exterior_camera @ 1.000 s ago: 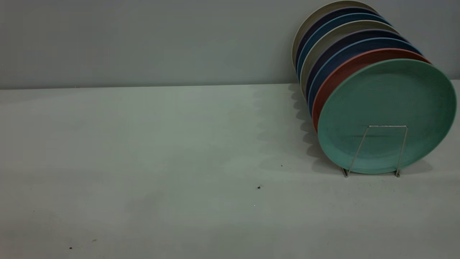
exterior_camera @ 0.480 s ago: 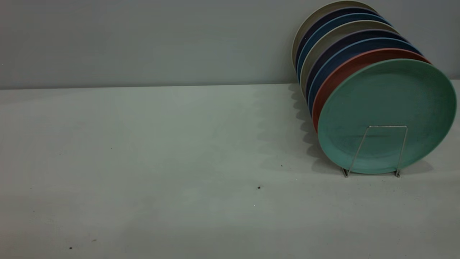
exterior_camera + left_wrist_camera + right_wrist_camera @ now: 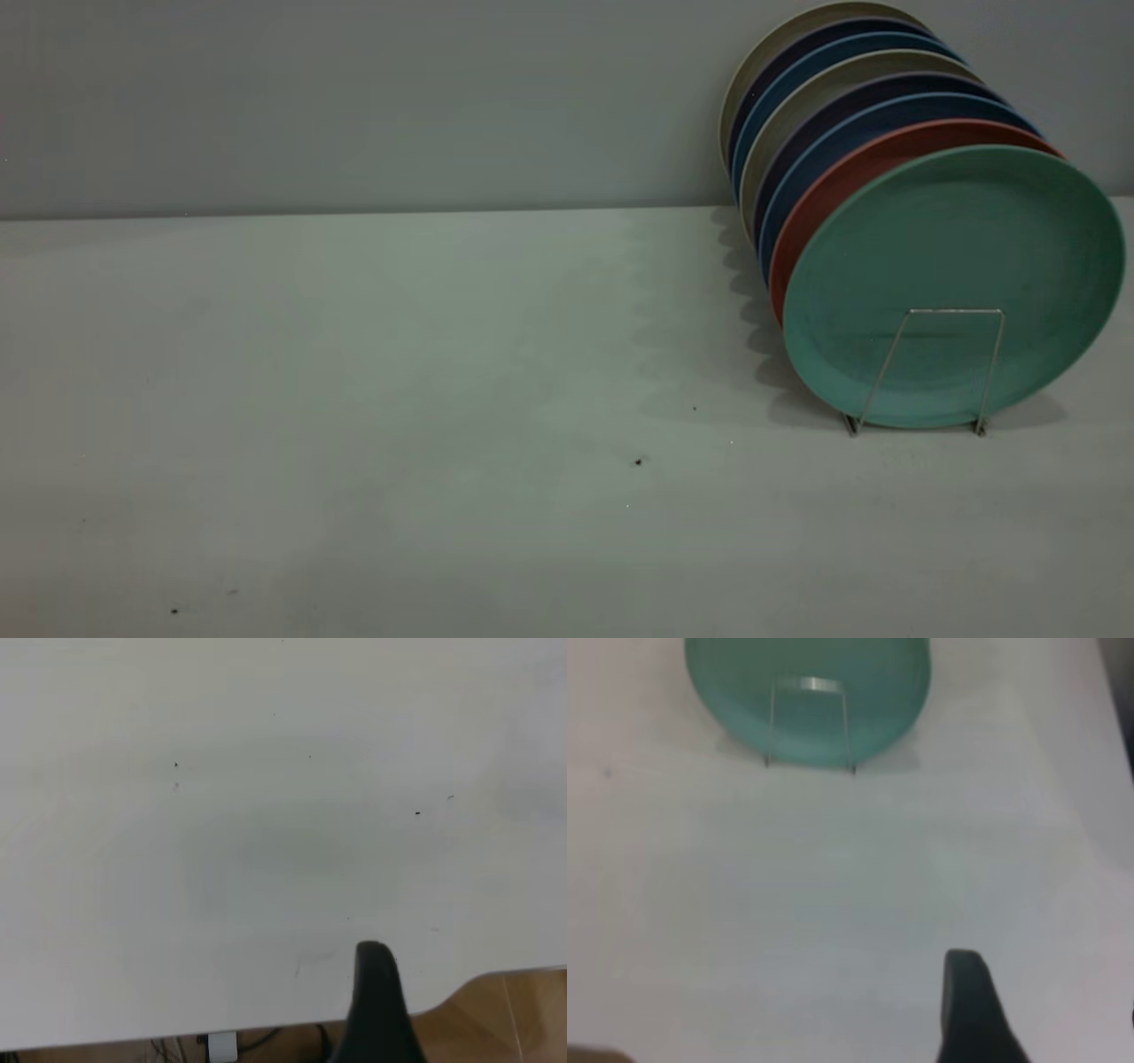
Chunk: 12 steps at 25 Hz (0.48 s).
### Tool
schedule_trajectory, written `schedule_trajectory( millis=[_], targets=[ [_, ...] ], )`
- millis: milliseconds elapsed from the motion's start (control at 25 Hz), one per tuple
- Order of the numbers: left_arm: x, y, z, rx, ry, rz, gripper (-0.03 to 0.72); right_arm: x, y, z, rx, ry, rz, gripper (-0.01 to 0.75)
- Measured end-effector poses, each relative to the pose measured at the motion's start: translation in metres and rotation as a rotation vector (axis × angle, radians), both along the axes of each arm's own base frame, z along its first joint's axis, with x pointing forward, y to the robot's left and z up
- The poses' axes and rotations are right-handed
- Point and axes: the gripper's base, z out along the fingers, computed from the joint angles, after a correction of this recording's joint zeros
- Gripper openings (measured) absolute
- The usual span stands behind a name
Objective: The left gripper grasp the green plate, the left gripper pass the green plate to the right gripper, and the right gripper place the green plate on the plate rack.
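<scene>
The green plate (image 3: 952, 283) stands upright at the front of a row of plates on the table's right side. It leans behind the front wire loop of the plate rack (image 3: 957, 311). Neither arm shows in the exterior view. In the right wrist view the green plate (image 3: 806, 691) and the rack loop (image 3: 811, 684) lie far off, and my right gripper (image 3: 970, 1010) shows only as one black wedge over bare table. My left gripper (image 3: 376, 992) shows as one black wedge over bare table near the table's edge, with no plate in its view.
Behind the green plate stand a salmon-pink plate (image 3: 850, 173), several blue plates (image 3: 819, 146) and beige ones, all in the rack. The white table (image 3: 399, 399) stretches left of the rack. A wooden floor (image 3: 514, 1010) shows past the table edge.
</scene>
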Motion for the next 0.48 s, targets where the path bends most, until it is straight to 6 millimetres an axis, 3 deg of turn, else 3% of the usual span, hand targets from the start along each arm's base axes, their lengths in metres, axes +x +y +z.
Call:
schedule_trajectory(
  millis=[480],
  targets=[
    [-0.003, 0.0002, -0.0001, 0.001, -0.021, 0.001, 0.582, -0.0013, 0.0, -0.0003, 0.0, -0.005, 0.0, 0.44]
  ],
)
